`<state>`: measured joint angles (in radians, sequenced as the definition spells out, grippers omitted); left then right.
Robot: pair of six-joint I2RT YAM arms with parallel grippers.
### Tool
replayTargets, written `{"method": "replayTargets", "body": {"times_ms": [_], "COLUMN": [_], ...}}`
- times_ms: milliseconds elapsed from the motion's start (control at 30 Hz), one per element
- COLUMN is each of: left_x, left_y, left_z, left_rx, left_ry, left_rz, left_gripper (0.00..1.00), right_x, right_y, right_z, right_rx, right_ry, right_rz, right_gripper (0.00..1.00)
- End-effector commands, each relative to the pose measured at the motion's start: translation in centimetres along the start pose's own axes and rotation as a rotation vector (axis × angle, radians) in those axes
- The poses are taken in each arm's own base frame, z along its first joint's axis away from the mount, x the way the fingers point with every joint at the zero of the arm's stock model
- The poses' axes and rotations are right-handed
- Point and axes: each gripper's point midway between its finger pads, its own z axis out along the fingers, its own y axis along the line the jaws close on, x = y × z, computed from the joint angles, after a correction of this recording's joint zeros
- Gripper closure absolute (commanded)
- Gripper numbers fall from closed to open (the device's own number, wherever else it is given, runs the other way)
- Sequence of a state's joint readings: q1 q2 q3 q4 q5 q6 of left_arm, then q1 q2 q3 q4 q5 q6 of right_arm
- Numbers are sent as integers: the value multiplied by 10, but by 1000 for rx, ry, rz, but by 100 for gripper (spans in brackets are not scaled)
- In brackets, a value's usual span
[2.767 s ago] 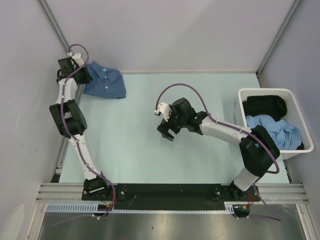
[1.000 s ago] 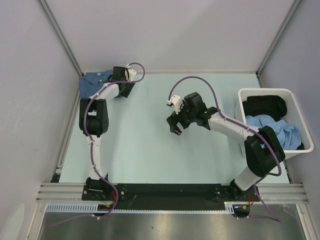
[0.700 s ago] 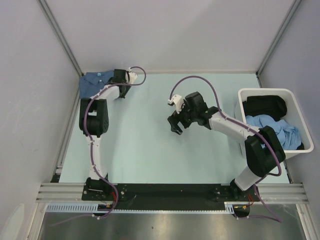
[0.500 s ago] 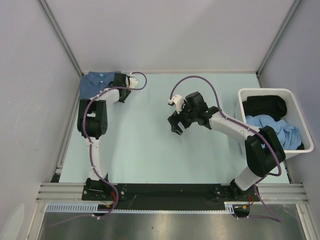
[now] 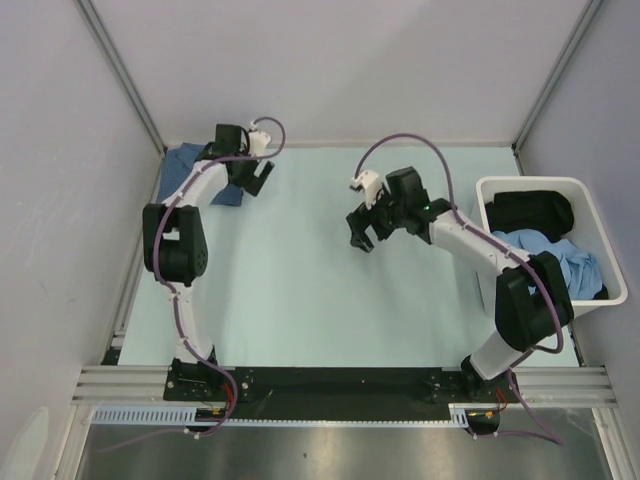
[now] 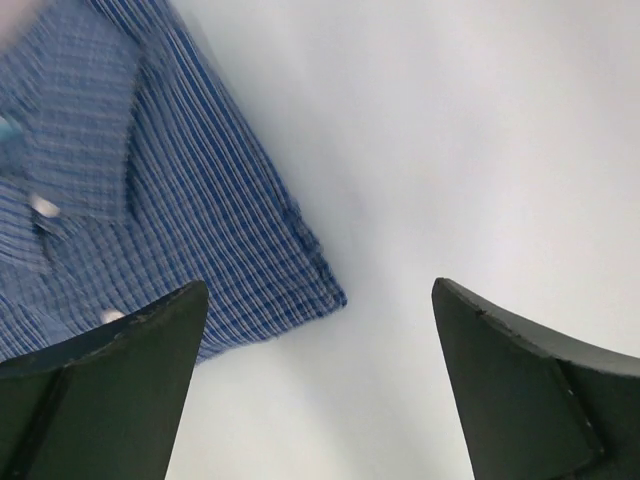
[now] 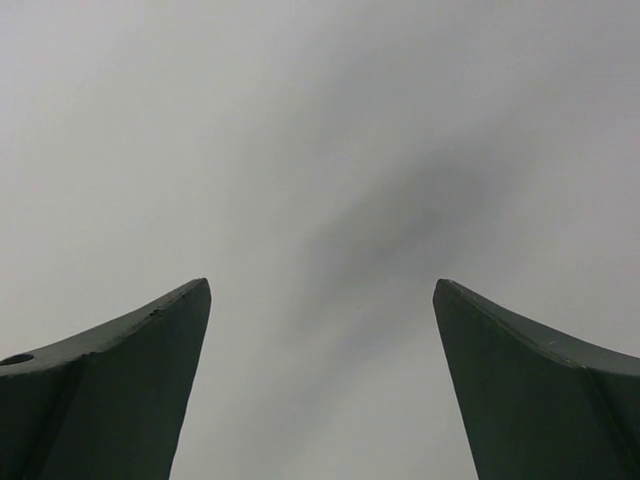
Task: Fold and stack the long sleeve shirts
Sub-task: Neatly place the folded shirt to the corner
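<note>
Left hand (image 6: 318, 290) first: its two dark fingers (image 6: 120, 370) stand wide apart with nothing between them, hanging well above the pale surface (image 6: 450, 150) at the near right corner of the folded dark-blue checked shirt (image 6: 150, 200). That corner sits right below the gap, and the left finger overlaps the cloth's lower edge in the wrist view without touching it. The fine white check is sharp here, the collar lies toward the upper left, a couple of white buttons show as blurs, and a small turquoise tab at the collar is too smeared to read. From overhead, the left hand (image 5: 258, 180) is at the far left of the surface (image 5: 300, 300), and the shirt (image 5: 185, 160) lies folded in the far left corner, partly hidden under the arm. Over to the right hand (image 5: 363, 238): its fingers are spread wide as well, holding nothing, poised over bare surface near the middle and toward the far side, well apart from the shirt. Its own wrist view shows the right hand (image 7: 320, 285) over plain pale surface with only a soft shadow between the fingers. Purple cables (image 5: 400, 145) loop over both arms. Farther right, a white bin (image 5: 480, 190) stands at the right edge of the surface, holding a black garment (image 5: 530, 210) at the far end and a crumpled light-blue garment (image 5: 560, 260) nearer.
</note>
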<state>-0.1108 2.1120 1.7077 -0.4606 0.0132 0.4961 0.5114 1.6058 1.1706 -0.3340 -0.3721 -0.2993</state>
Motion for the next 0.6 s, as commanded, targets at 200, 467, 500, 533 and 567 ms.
{"method": "replayTargets", "body": {"times_ms": [200, 467, 500, 533, 567], "left_x": [-138, -58, -51, -52, -37], "left_y": [-19, -68, -72, -71, -81], "left_z": [-198, -207, -208, -221, -214], "left_rx": [289, 343, 344, 330, 345], "left_ry": [-396, -273, -269, -316, -283], "left_rz": [-288, -387, -399, -392, -407], "left_gripper": [1, 0, 1, 1, 1], "right_x": [-113, -54, -35, -33, -27], "right_y": [-121, -142, -149, -147, -149], "right_z": [-110, -170, -179, -188, -195], "right_rx": [331, 321, 314, 323, 337], "right_ry": [-308, -237, -236, -254, -257], "right_rz": [203, 416, 472, 475, 486], "right_gripper": [0, 0, 0, 0, 0]}}
